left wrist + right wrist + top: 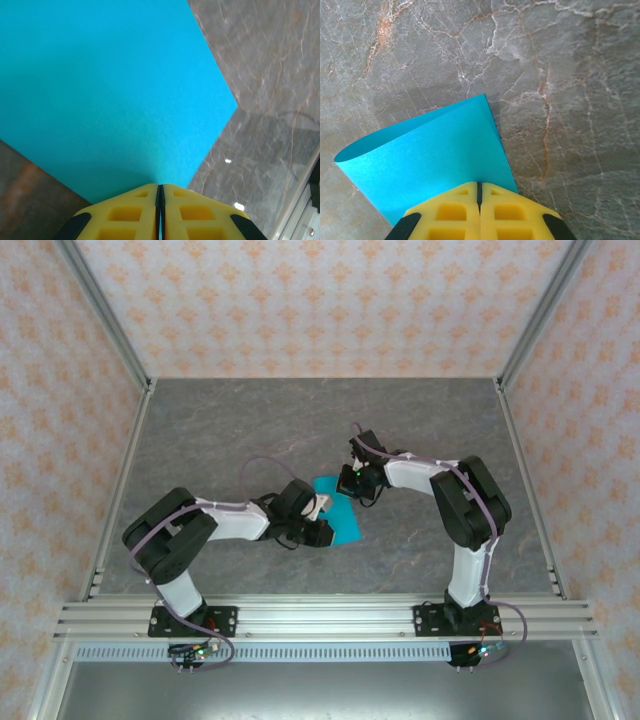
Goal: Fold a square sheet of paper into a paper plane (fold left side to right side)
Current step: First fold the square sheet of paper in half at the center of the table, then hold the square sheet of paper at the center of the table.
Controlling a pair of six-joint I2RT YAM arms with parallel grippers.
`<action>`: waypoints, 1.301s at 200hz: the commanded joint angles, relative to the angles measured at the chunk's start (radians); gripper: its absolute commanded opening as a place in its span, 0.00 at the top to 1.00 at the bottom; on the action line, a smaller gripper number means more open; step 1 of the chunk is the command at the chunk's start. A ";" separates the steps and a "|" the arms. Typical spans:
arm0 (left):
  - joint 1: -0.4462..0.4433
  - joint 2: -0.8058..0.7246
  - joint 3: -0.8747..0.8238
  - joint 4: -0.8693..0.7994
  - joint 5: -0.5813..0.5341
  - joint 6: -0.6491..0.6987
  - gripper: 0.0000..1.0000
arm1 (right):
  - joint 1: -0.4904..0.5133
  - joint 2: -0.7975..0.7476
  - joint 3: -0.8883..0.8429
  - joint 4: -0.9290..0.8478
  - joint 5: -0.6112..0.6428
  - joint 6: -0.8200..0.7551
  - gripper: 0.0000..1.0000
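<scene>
My left gripper sits near the middle of the bench, a little toward the near edge. It is shut over the near-left edge of the square sheet of paper. In my left wrist view the yellow fingers press flat together, and the cyan sheet lies beneath them and spreads away over the grey marble top.

The sheet lies at mid-bench between my two grippers, well away from every edge.

My right gripper is just beyond the sheet's far corner and is pinched shut on it. In my right wrist view the fingers meet with no gap. The paper comes out of them in two layers, which join in an open, rounded bend at the left rather than a flat crease.
</scene>
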 commanded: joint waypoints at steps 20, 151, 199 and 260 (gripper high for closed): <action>-0.032 -0.061 -0.088 -0.059 0.014 -0.024 0.88 | 0.003 0.050 -0.008 -0.084 0.073 -0.010 0.95; 0.131 -0.017 0.158 -0.085 0.041 -0.021 0.88 | 0.015 0.031 -0.020 -0.026 0.032 0.006 0.94; 0.129 0.099 0.198 -0.020 0.047 -0.064 0.89 | 0.015 -0.001 -0.025 -0.003 0.023 0.014 0.94; 0.119 0.141 0.177 -0.060 0.010 -0.060 0.89 | 0.015 -0.085 -0.003 0.021 -0.003 0.020 0.93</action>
